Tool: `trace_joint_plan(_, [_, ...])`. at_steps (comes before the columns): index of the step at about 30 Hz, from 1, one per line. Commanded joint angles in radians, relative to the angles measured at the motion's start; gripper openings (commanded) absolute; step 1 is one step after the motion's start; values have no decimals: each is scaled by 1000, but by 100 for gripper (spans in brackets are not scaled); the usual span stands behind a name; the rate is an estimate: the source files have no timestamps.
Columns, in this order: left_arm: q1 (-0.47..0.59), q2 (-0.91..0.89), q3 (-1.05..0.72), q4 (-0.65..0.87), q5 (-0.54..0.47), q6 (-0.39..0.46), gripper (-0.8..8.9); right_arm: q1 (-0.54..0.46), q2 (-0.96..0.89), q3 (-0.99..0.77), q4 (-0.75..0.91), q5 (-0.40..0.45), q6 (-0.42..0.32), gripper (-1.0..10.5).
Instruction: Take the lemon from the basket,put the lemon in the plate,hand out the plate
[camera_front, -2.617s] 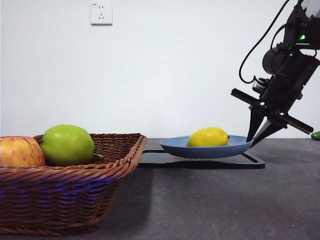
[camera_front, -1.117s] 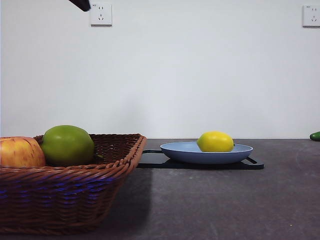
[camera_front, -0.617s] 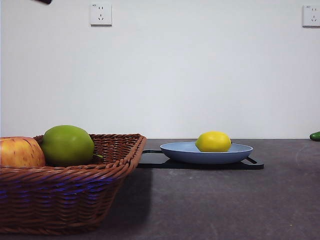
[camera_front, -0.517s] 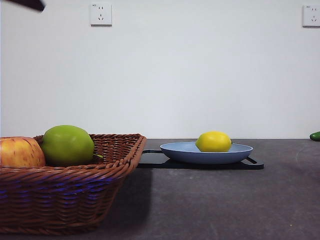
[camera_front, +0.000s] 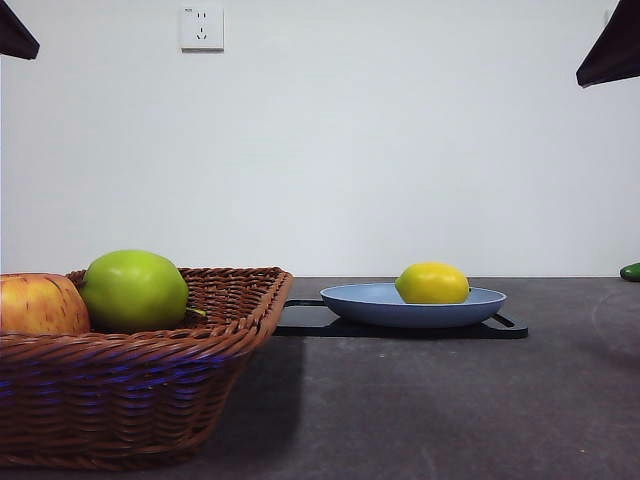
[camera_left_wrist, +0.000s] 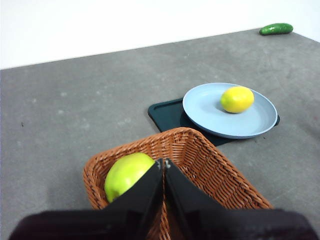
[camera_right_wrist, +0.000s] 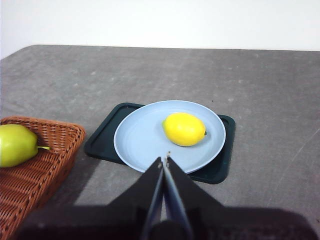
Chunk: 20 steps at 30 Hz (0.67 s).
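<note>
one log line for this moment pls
lemon in plate | plate on black tray | left gripper shut above basket | right gripper shut above plate | handout done

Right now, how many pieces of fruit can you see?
3. A green apple and a red-yellow apple lie in the basket; the lemon sits on the blue plate. More could hide inside the basket.

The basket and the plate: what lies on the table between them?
Between the basket and the plate, only the black tray's edge and bare table show, in the right wrist view.
</note>
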<state>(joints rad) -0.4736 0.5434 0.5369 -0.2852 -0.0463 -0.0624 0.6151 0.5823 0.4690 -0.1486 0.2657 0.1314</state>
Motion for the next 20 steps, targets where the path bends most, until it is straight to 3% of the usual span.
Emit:
trace_joint_plan(1, [-2, 5, 12, 8, -3, -14, 9, 6, 5, 13, 10, 3, 9, 3])
trace_joint_plan(10, [-2, -42, 11, -10, -6, -13, 9, 6, 5, 13, 10, 3, 9, 3])
trace_joint_plan(12, [13, -121, 11, -35, -13, 72, 9, 6, 4, 13, 10, 3, 9, 3])
trace_joint_plan(14, [51, -212, 7, -69, -13, 125, 9, 6, 4, 13, 10, 3, 9, 3])
trace_joint_plan(20, [251, -410, -109, -25, -13, 127, 8, 6, 5, 13, 11, 3, 9, 3])
